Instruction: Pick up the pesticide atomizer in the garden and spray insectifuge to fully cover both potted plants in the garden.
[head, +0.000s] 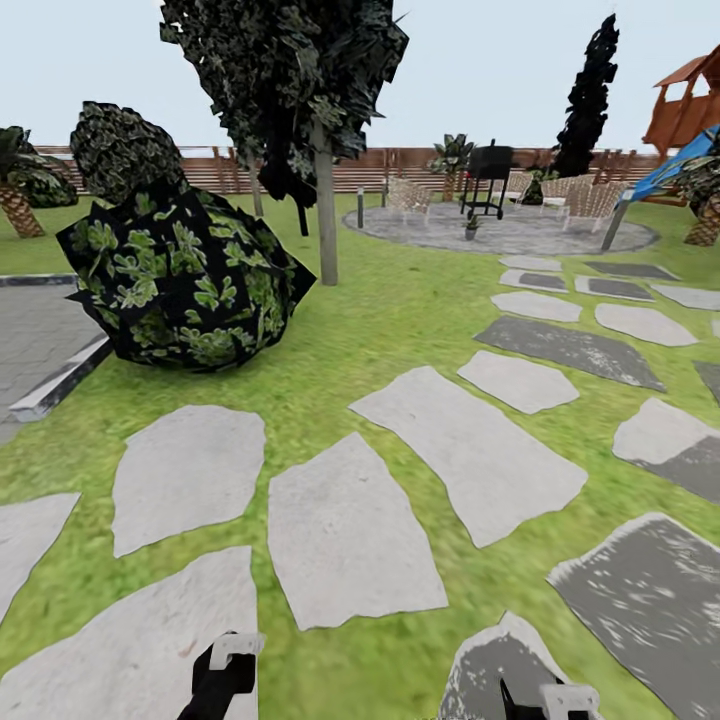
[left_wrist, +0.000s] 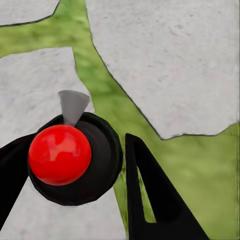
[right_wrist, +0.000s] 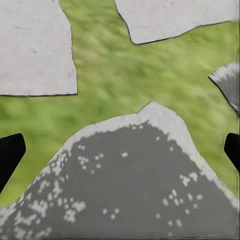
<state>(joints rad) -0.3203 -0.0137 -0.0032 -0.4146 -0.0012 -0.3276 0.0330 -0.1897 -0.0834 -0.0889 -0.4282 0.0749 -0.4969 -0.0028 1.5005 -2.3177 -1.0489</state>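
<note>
Potted plant: one small potted plant (head: 470, 225) stands upright, its long axis vertical, at the near edge of the patio (head: 520, 235), far ahead in the head view; its leaves and pot are too small to tell apart.
Garden: green lawn (head: 380, 320) runs from the robot out to the round grey patio, with a brown slatted fence (head: 380, 170) along the far side.
On the patio: a black grill (head: 488, 175) stands behind the potted plant, with pale chairs (head: 408, 195) at the patio's far edge.
Path: flat stepping stones (head: 345, 540), light and dark grey, lie in the lawn between the robot and the patio, with grass in the gaps.
Lawn, left part: a dark leafy bush (head: 185, 285) sits beside a thin-trunked tree (head: 325, 200), near a paved strip with a kerb (head: 55, 385).
Lawn, right part: a blue slide (head: 670, 170) and a wooden play frame (head: 690, 105) stand by the patio's right edge.
Left gripper (head: 228, 660): low at the bottom edge of the head view, over a light stone. In the left wrist view its black fingers (left_wrist: 150, 195) flank a red ball (left_wrist: 60, 155) set in a black ring; whether they grip anything cannot be told.
Right gripper (head: 560, 700): low over a dark grey stone (right_wrist: 135, 185). Its fingers (right_wrist: 9, 157) sit at opposite edges of the right wrist view, spread wide with nothing between them.
</note>
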